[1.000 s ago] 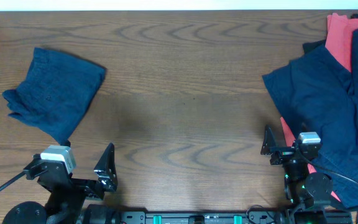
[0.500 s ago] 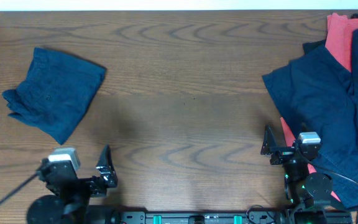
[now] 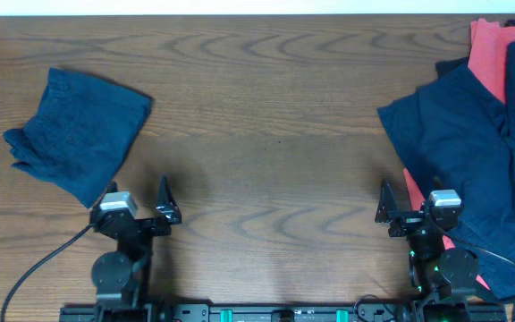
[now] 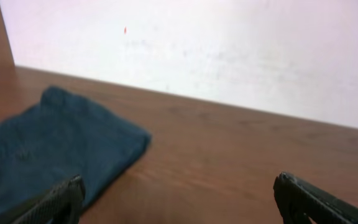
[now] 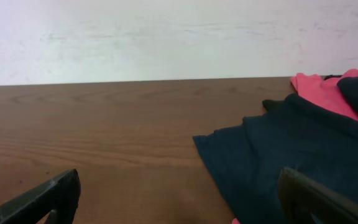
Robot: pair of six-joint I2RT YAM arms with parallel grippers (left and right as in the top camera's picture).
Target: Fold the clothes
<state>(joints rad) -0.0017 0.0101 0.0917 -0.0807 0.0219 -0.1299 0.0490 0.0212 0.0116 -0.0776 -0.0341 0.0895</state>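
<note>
A folded dark navy garment (image 3: 77,143) lies at the table's left; it also shows in the left wrist view (image 4: 42,152). A pile of unfolded navy clothes (image 3: 472,152) with coral-red pieces (image 3: 488,54) covers the right side; the right wrist view shows its navy edge (image 5: 291,149) and a coral-red piece (image 5: 322,90). My left gripper (image 3: 141,210) is open and empty near the front edge, just right of the folded garment's lower corner. My right gripper (image 3: 407,215) is open and empty at the pile's front left edge.
The brown wooden table (image 3: 266,134) runs between the folded garment and the pile. A white wall (image 5: 166,37) stands behind the table's far edge. The arm bases sit along the front edge.
My left arm has swung from a turned pose at the front left corner to face forward, its open gripper now pointing at the table beside the folded garment. The right arm has not moved.
</note>
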